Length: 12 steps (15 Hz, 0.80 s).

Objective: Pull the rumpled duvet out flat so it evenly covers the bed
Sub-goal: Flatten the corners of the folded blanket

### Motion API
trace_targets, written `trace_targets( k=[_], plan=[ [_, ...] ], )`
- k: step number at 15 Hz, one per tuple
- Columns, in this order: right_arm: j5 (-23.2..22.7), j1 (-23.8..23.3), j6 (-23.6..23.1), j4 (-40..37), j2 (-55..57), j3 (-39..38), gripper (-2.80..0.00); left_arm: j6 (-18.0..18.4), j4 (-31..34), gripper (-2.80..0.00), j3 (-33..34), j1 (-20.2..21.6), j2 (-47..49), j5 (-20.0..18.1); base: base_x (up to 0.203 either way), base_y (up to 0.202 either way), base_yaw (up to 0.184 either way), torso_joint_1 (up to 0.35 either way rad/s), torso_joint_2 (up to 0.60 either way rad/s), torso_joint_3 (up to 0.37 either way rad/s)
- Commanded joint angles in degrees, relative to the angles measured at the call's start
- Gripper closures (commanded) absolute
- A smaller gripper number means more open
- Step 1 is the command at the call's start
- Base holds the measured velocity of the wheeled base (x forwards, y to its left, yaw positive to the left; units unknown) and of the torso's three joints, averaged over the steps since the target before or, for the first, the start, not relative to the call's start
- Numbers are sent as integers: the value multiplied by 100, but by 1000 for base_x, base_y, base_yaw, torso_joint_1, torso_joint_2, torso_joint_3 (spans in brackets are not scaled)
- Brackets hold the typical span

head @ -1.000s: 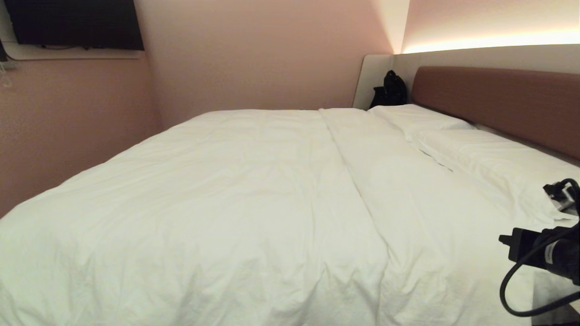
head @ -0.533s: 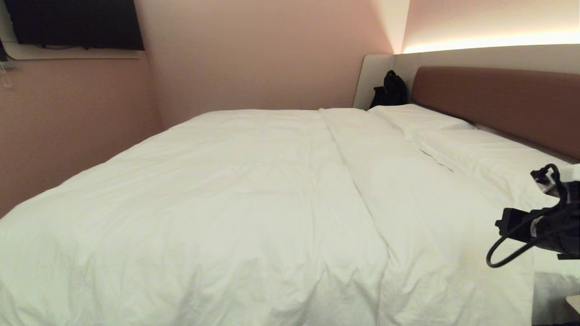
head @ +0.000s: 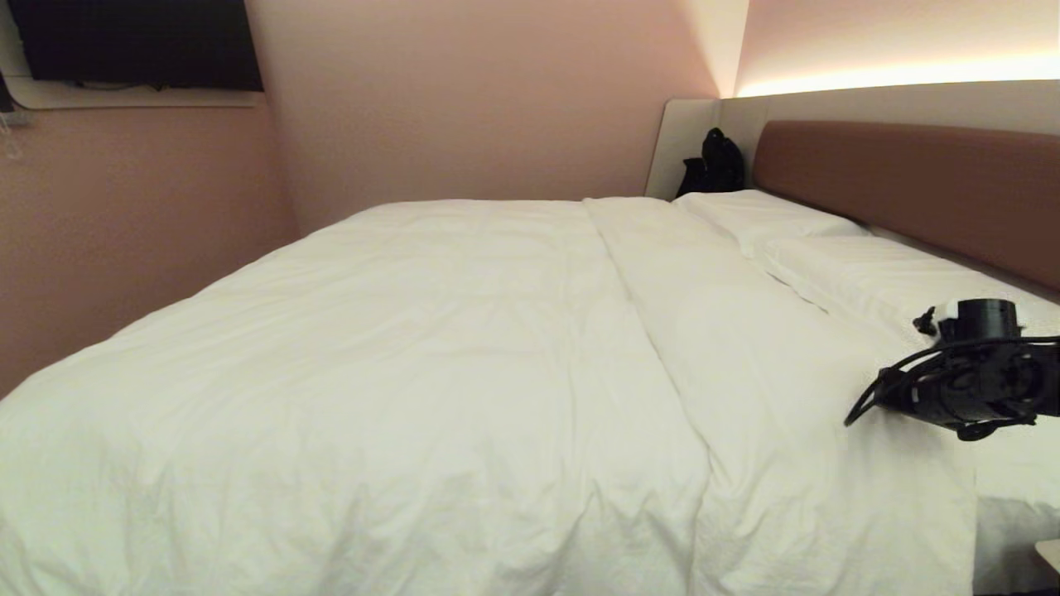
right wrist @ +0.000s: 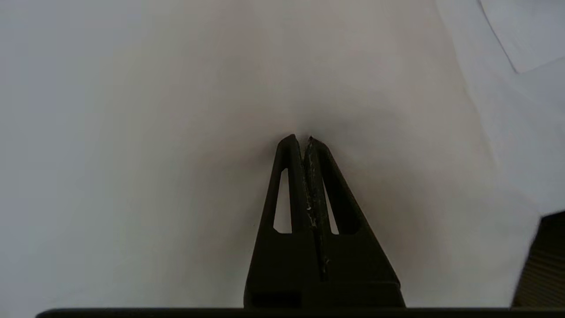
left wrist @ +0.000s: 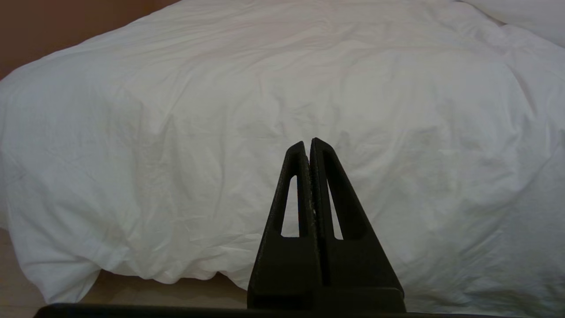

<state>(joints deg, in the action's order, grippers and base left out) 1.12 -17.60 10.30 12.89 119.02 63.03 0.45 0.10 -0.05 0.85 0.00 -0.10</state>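
The puffy white duvet (head: 431, 364) lies spread over the bed (head: 911, 186), with a long ridge running from the far side to the near edge. It hangs down the near side (left wrist: 176, 176). My right arm (head: 969, 389) reaches over the duvet's near right part, by the pillows. The right gripper (right wrist: 304, 138) is shut and empty, its tips close above smooth white cloth (right wrist: 176, 132); whether they touch it I cannot tell. My left gripper (left wrist: 307, 142) is shut and empty, held low and apart from the duvet's hanging side.
Two white pillows (head: 869, 273) lie along the brown headboard. A black bag (head: 712, 165) sits in the far corner. A dark screen (head: 137, 41) hangs on the left wall. Pale floor (left wrist: 167, 291) shows under the duvet's hem.
My right gripper has come down and swung in from the lower right edge, further over the bed. The duvet and the left gripper have not moved.
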Motion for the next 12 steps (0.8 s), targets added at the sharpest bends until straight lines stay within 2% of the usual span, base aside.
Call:
trace_targets(
  k=[1,4,7,12],
  plan=[
    [172,-213,-265,-165,985,468,0,-1,-1,0,5,3,0,1,0,0,0,0,0,0],
    [285,-337,-407,-190,1123,458,0,-1,-1,0,3,3,0,1,0,0,0,0,0,0],
    [349,-544,-515,-183,873,-188,0,-1,-1,0,5,3,0,1,0,0,0,0,0,0],
    [436,-824,-1063,-181,-64,-1251,0,-1,-1,0,-3,3,0,1,0,0,0,0,0,0]
  ],
)
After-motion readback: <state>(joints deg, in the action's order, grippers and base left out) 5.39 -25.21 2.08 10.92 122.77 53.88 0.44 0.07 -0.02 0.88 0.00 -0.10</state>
